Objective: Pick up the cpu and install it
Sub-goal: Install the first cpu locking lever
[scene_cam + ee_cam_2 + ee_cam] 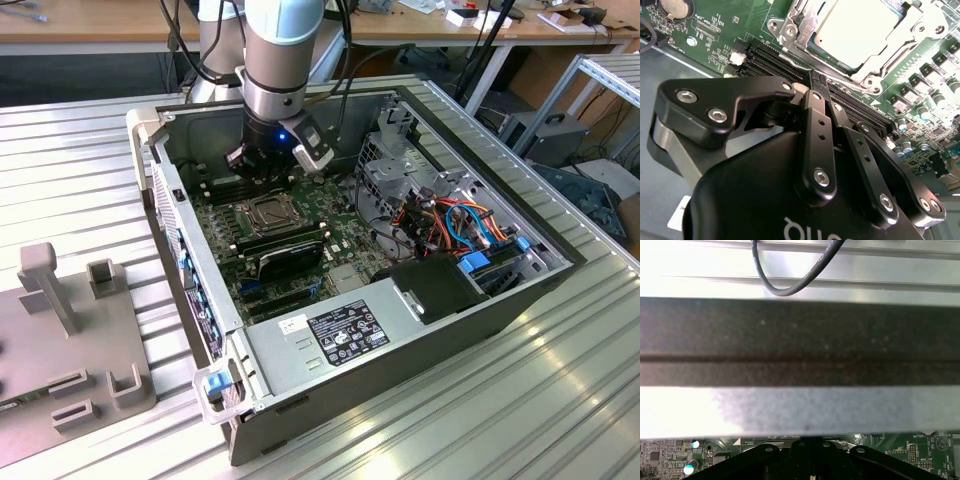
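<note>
cpu (860, 32) seated in socket (790, 25)

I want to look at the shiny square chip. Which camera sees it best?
The second wrist view: the cpu is big and close there, lying in its metal-framed socket just past the hand. The exterior view shows it small under the arm.

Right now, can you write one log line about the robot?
gripper: shut, holding nothing | cpu: seated in socket | position: gripper above memory slots beside socket
</note>
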### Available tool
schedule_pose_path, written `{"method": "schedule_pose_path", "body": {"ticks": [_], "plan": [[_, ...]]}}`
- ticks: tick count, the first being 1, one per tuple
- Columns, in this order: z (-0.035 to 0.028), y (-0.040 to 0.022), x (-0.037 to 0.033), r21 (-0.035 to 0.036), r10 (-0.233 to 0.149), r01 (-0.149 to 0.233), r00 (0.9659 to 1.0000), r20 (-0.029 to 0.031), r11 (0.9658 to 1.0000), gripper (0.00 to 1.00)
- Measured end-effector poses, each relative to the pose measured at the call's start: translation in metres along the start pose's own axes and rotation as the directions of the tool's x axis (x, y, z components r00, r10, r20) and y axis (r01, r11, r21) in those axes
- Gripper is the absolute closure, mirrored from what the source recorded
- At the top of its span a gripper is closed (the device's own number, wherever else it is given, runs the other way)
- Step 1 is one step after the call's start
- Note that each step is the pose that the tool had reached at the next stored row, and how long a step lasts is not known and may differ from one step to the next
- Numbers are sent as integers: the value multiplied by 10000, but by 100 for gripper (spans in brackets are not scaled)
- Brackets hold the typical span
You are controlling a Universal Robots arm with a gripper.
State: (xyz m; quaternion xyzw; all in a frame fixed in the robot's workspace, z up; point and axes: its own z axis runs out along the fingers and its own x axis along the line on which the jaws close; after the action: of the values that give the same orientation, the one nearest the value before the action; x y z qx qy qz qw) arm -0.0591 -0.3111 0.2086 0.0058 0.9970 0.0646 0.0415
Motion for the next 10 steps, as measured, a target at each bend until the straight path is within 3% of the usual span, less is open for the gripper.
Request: {"method": "schedule_pose_path", "body": {"ticks": [10], "plan": [[9, -35, -58, -1, 30, -30, 9999, -128, 10000, 89]]}}
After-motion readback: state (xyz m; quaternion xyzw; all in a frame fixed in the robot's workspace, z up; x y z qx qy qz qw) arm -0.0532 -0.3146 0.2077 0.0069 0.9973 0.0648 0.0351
